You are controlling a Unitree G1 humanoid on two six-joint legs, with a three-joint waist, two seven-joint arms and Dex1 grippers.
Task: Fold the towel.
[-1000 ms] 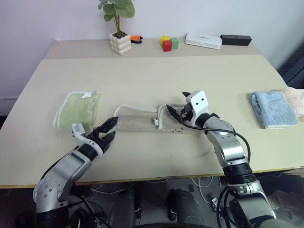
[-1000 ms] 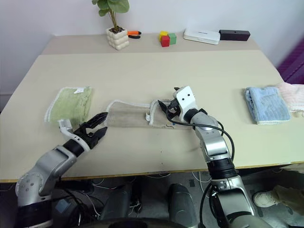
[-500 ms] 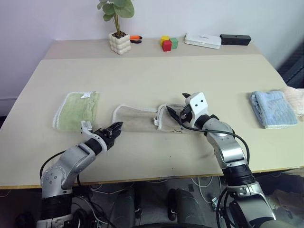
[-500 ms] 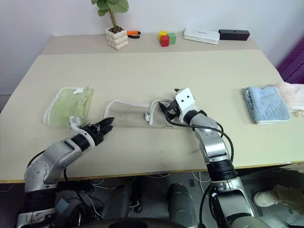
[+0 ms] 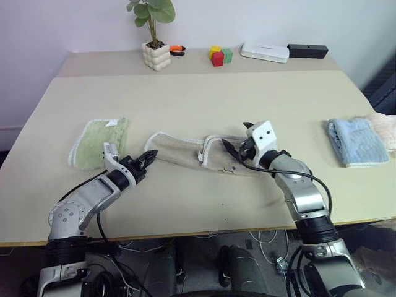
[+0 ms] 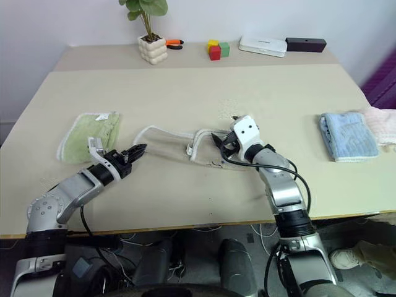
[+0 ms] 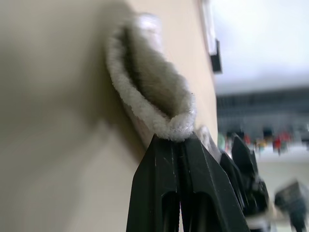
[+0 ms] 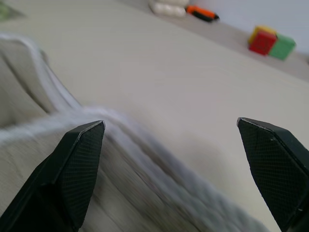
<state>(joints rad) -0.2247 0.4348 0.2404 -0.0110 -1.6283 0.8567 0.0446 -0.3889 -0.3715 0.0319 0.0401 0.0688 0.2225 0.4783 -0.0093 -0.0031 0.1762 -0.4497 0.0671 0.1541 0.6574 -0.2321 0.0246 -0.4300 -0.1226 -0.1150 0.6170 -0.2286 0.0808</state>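
The beige towel (image 5: pixel 182 151) lies as a long, partly folded strip across the middle of the table (image 5: pixel 204 99), with its whitish corded edge showing at the left end and across the middle. My left gripper (image 5: pixel 148 157) is at the towel's left end, shut on the corded edge. In the left wrist view the cord (image 7: pixel 161 113) is pinched at the tips of the closed fingers (image 7: pixel 166 164). My right gripper (image 5: pixel 231 148) rests over the towel's right end, open. In the right wrist view its fingers (image 8: pixel 72 169) stand wide apart above the towel (image 8: pixel 120 198).
A green folded towel (image 5: pixel 101 142) lies just left of my left gripper, and a light blue folded towel (image 5: pixel 354 141) lies at the right next to a pale cloth (image 5: pixel 385 127). At the table's back stand a potted plant (image 5: pixel 156 54), coloured blocks (image 5: pixel 219 57), a white box (image 5: pixel 265 52) and a black box (image 5: pixel 307 51).
My left gripper moved in to the towel's left end and shut on its corded edge, which now sits slightly raised. My right gripper shifted a little to the right and stayed open.
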